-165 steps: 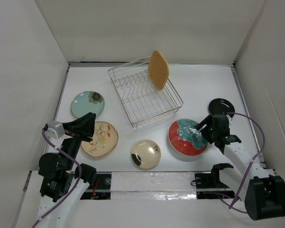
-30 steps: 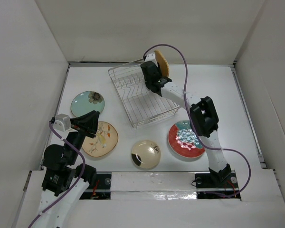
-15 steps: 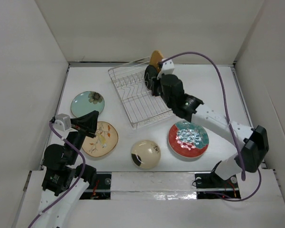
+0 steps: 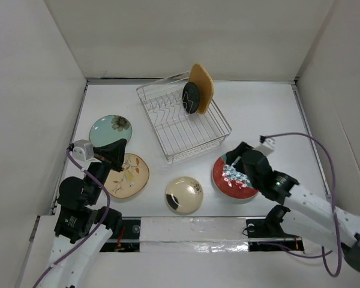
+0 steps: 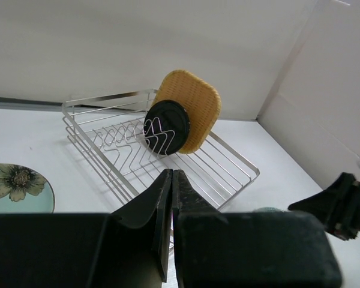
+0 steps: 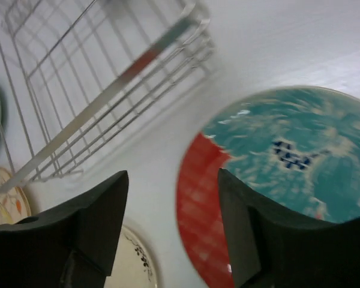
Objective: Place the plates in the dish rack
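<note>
In the dish rack [image 4: 183, 126] an orange plate [image 4: 201, 86] stands upright, and a small black plate [image 4: 191, 98] leans on it. Four plates lie flat on the table: pale teal flowered [image 4: 110, 131], beige floral [image 4: 131, 175], cream [image 4: 184, 195] and red with teal pattern [image 4: 234, 183]. My right gripper [image 4: 234, 161] is open low over the red plate's left rim [image 6: 198, 198], which shows between its fingers [image 6: 102, 216]. My left gripper [image 4: 116, 151] hovers over the beige plate's far edge, shut on nothing [image 5: 171, 175].
White walls close in the table on the left, back and right. The rack's near corner [image 6: 192, 15] lies just beyond the right gripper. The cream plate [image 6: 135, 264] lies close to the red one.
My right arm has drawn back from the rack, leaving the black plate standing against the orange one, and is now open over the red plate. The left arm has barely moved.
</note>
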Controlling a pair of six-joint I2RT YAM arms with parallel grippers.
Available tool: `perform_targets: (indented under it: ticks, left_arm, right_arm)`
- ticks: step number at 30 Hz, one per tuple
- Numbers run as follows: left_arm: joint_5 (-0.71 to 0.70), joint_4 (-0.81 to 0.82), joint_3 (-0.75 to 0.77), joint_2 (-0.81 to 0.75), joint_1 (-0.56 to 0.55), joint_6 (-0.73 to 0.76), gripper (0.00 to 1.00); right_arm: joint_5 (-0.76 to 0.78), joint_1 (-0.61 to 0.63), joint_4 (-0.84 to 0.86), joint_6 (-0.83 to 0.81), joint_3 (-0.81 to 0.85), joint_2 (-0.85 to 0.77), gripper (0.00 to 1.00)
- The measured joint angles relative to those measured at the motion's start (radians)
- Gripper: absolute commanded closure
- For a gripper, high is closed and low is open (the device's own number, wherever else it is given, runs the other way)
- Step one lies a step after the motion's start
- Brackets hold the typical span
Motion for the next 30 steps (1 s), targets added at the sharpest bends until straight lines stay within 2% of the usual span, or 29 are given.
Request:
perform_targets:
  ticks: [3,5,7,9,11,13,17,19,24,30]
  left_arm:
    - [0.008,0.000,0.000,0.000,0.000,0.000,0.98]
    - [0.012,0.000,0.000,-0.002,0.000,-0.001,0.97]
    - [0.017,0.000,0.000,-0.005,0.000,-0.001,0.97]
    - [0.023,0.000,0.000,-0.011,0.000,-0.001,0.97]
    - [0.026,0.001,0.000,-0.021,0.000,-0.001,0.97]
    - [0.028,0.001,0.000,-0.032,0.000,-0.001,0.97]
    - [0.029,0.004,0.000,-0.042,0.000,-0.001,0.96]
    - [0.029,0.004,0.000,-0.042,0.000,-0.001,0.96]
    - [0.029,0.004,0.000,-0.043,0.000,-0.001,0.96]
    - [0.028,0.004,0.000,-0.043,0.000,-0.001,0.96]
  right_arm:
    - [0.034,-0.075,-0.112,0.153,-0.105,-0.235,0.21]
    - [0.033,-0.127,-0.182,0.221,-0.155,-0.332,0.23]
    - [0.006,-0.182,-0.208,0.250,-0.199,-0.377,0.39]
    - [-0.059,-0.220,-0.195,0.243,-0.226,-0.388,0.44]
    - [-0.137,-0.223,-0.158,0.209,-0.226,-0.343,0.43]
    - [-0.219,-0.191,-0.126,0.152,-0.196,-0.232,0.42]
    - [-0.328,-0.025,-0.135,0.047,-0.023,0.038,0.44]
    - [-0.378,0.047,-0.132,0.012,0.047,0.115,0.44]
    - [-0.507,0.138,-0.143,-0.026,0.092,0.222,0.44]
    - [-0.590,0.138,-0.178,0.021,-0.006,0.256,0.41]
